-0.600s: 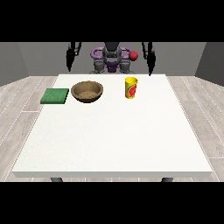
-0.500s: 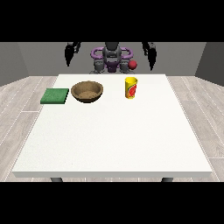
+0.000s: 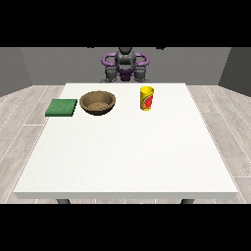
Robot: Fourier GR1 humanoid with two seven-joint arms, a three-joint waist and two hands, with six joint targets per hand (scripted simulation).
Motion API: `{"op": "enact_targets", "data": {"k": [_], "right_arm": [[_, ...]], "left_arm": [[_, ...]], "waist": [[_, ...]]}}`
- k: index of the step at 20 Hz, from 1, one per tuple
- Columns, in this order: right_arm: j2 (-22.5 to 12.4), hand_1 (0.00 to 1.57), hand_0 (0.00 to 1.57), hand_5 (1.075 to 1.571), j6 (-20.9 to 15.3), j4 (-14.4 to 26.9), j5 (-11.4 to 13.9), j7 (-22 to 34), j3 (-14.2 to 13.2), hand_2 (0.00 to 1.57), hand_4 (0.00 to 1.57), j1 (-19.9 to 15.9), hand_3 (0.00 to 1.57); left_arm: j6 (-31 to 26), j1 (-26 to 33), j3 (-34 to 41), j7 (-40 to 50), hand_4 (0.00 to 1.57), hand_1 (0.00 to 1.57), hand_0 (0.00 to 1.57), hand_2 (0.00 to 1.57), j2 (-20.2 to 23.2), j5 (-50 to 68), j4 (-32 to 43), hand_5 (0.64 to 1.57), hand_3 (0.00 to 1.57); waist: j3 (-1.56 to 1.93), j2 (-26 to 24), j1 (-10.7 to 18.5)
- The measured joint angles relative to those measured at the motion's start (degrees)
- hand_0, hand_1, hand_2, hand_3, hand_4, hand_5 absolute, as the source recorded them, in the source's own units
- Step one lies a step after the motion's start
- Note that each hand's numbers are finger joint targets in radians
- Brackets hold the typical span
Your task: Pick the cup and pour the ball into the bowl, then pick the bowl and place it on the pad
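Observation:
A yellow cup (image 3: 147,98) with a red mark stands upright on the white table (image 3: 127,157), right of centre at the far side. I cannot see into it, and no ball shows anywhere. A brown bowl (image 3: 98,103) sits to the cup's left, and beside it at the table's left edge lies a flat green pad (image 3: 62,107). Both arms are raised. Of the hand at the view's left (image 3: 90,47) and the hand at the view's right (image 3: 161,47), only dark slivers show at the scene's top edge, high above and far from the cup and the bowl.
The robot's grey and purple torso (image 3: 125,66) stands behind the table's far edge. The wide near part of the table lies in front of the three objects. Grey walls and a wooden floor surround it.
Both arms have risen from beside the torso to the scene's top edge. A small red ball that showed near the robot's chest is gone from sight. Cup, bowl and pad stayed put.

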Motion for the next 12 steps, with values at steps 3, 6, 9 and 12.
{"op": "enact_targets", "data": {"k": [3, 6, 9, 12], "right_arm": [[0.1, 0.00, 0.00, 1.548, -1.1, -4.6, -1.0, 4.7, 0.0, 0.00, 0.79, -0.2, 0.00], [-0.6, 0.00, 0.00, 1.549, -1.4, -8.7, -2.3, 6.6, -1.4, 0.00, 0.76, -1.1, 0.00], [-0.6, 0.00, 0.00, 1.540, -1.5, -11.2, -2.3, 5.9, -1.4, 0.00, 0.72, -3.0, 0.00], [0.3, 0.00, 0.00, 1.551, -1.3, -10.0, -1.6, 1.1, -1.2, 0.00, 0.73, -4.7, 0.22]], "left_arm": [[4.0, -2.2, -2.0, 5.7, 0.58, 0.00, 0.00, 0.00, -0.8, -0.7, -4.3, 1.560, 0.00], [6.3, -4.4, -3.8, 7.0, 0.59, 0.00, 0.00, 0.00, -1.2, -2.5, -7.4, 1.557, 0.00], [7.3, -7.4, -3.4, 3.7, 0.61, 0.00, 0.00, 0.00, -1.2, -3.9, -5.8, 1.555, 0.00], [7.6, -10.2, -3.4, -0.9, 0.58, 0.00, 0.00, 0.00, -1.3, -4.7, -3.9, 1.537, 0.00]], "waist": [[0.12, 0.1, -0.2], [0.18, 3.9, -0.2], [0.19, 9.2, -1.7], [0.20, 15.5, -1.5]]}}
